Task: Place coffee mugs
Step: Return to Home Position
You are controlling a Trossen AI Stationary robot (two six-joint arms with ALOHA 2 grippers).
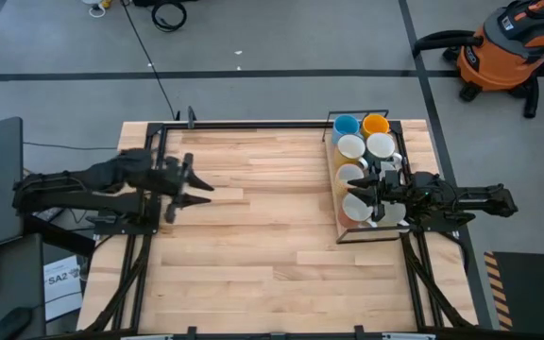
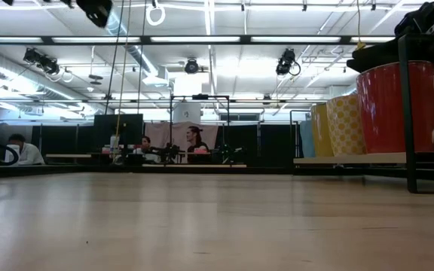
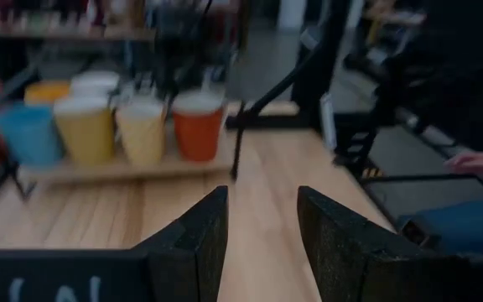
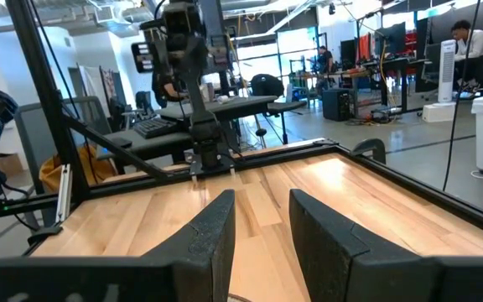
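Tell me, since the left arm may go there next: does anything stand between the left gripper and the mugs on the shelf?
Nothing visible. Only wooden table lies between the left gripper and the mugs; the right gripper hangs above the shelf itself.

Red mug [image 2: 395,109], yellow mugs [image 2: 345,124], wooden shelf [image 2: 337,159]

Bare tabletop [image 1: 272,227], mugs [image 1: 351,147] crowding shelf [image 1: 366,242]

Legible markings: one. I read "SA2" on a white sheet [image 1: 61,280] lying just off the left edge of the surface [image 1: 272,236]. White characters on the body of my left claw [image 3: 262,203] are cut off and unreadable.
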